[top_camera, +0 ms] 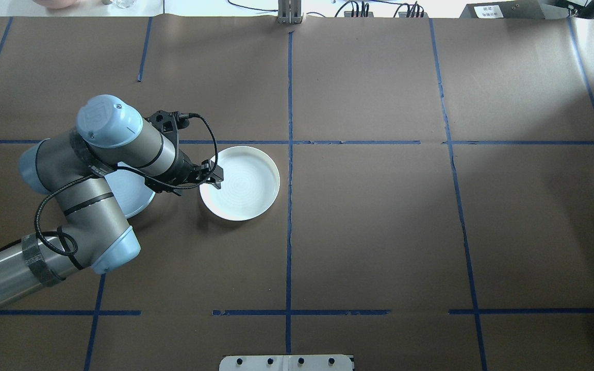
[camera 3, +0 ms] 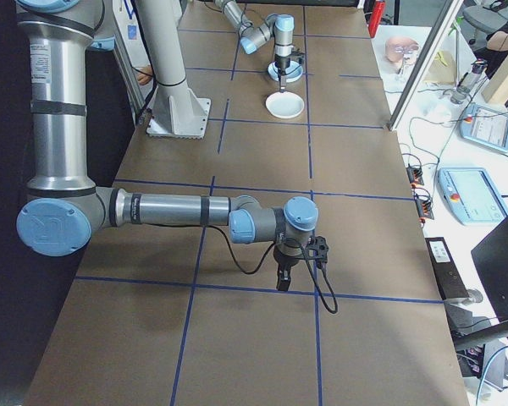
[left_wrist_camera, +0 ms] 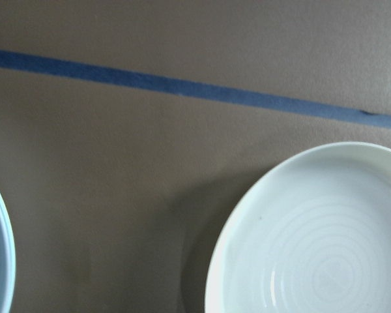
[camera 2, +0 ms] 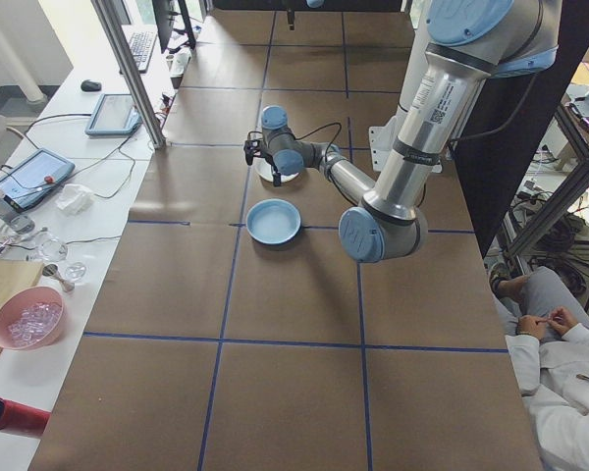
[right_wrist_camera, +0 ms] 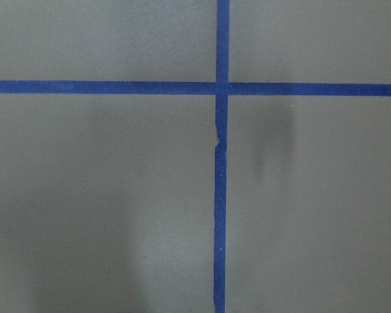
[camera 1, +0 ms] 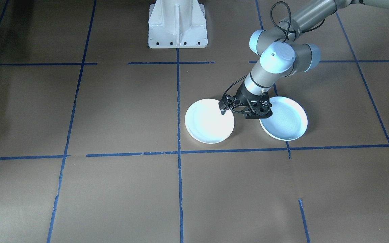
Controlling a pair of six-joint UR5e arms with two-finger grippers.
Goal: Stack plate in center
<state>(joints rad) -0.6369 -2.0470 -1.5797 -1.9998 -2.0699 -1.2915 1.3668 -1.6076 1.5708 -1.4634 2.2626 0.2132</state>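
Table (top_camera: 379, 232) brown, paper-covered, gridded with blue tape lines (top_camera: 289, 93). Center plate (top_camera: 240, 183) pale bluish-white with faint concentric rings; second plate (camera 1: 287, 121) a bluer light blue, also ringed. Arms silver-grey with light blue joint caps (top_camera: 102, 117); left tool (camera 1: 223, 110) black, cable (top_camera: 207, 129) black; robot base (camera 1: 177, 23) white.
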